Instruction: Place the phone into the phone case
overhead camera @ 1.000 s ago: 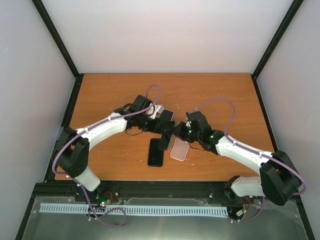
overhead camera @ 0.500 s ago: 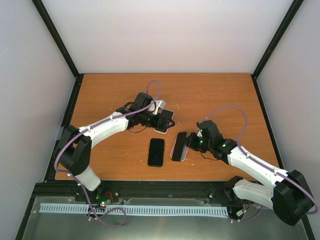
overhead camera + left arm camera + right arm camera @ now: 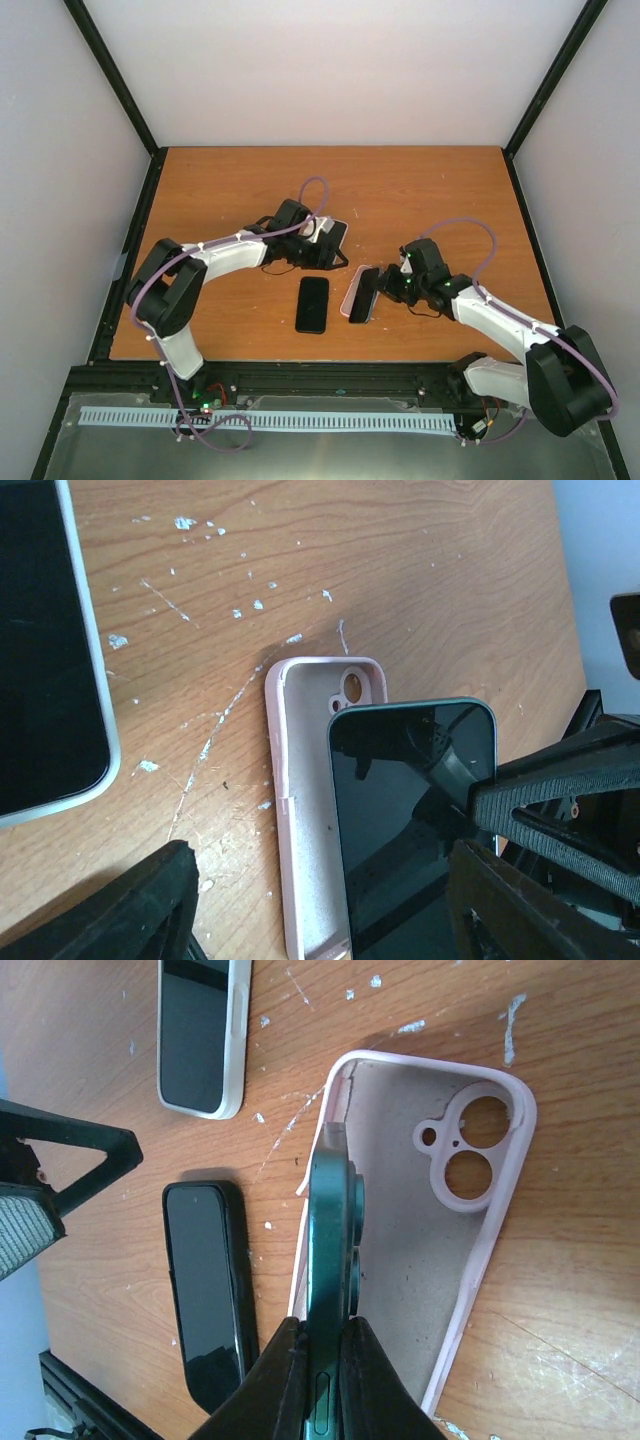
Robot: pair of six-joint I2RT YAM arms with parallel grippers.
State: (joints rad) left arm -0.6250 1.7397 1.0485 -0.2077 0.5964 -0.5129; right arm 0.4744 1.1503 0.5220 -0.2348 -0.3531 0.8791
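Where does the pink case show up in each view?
Top external: pink case just right of table centre, half hidden.
Left wrist: case at bottom centre.
Right wrist: case centre-right, inside up.
Shared landmark: green phone, on edge over the case in the right gripper.

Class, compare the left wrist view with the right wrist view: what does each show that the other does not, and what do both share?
Only the left wrist view shows the dark screen of the green phone. Only the right wrist view shows the black phone lying flat on the table and the green phone's rear camera bump. Both show the pink case lying open side up, the green phone held on edge over it by the right pincer, and the white-edged phone nearby.
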